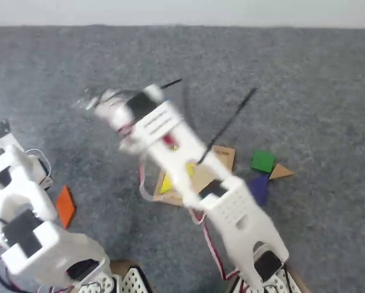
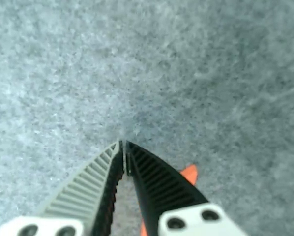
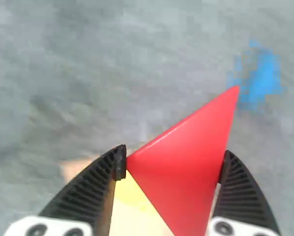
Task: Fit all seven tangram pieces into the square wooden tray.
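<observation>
Starting at the near edge of the high view: left arm [image 1: 30, 232] sits lower left, with the orange piece [image 1: 65, 206] on the desk [image 1: 304, 91] just beside it. Left claw [image 2: 123, 147] has its jaws together on nothing, and orange shows just past one finger.

Right arm [image 1: 231, 207] runs from lower right up across the wooden tray [image 1: 224, 155] at frame centre. Right claw [image 3: 174, 155] is clamped on the red triangle [image 3: 186, 182], gripped across its two sloping sides with the point sticking out ahead of the fingertips. The yellow piece [image 1: 167, 183] already lies in the tray's left corner, and it shows behind the red one in the wrist view.

Right of the tray, on the desk: purple piece [image 1: 259, 188], then tan triangle [image 1: 281, 172] and green square [image 1: 263, 161], all close together.

Farther off in the right wrist view is a blue patch [image 3: 257, 76]; can't tell what it is.

My read: the step in hand is seating red next to yellow. To do it well:
- square one red edge to a tray wall or to yellow's free edge before descending
- come down flat, no tilt, or a corner rides the rim
- don't nudge yellow
- part the jaws only once red rests on the tray floor
- leave the left arm parked
</observation>
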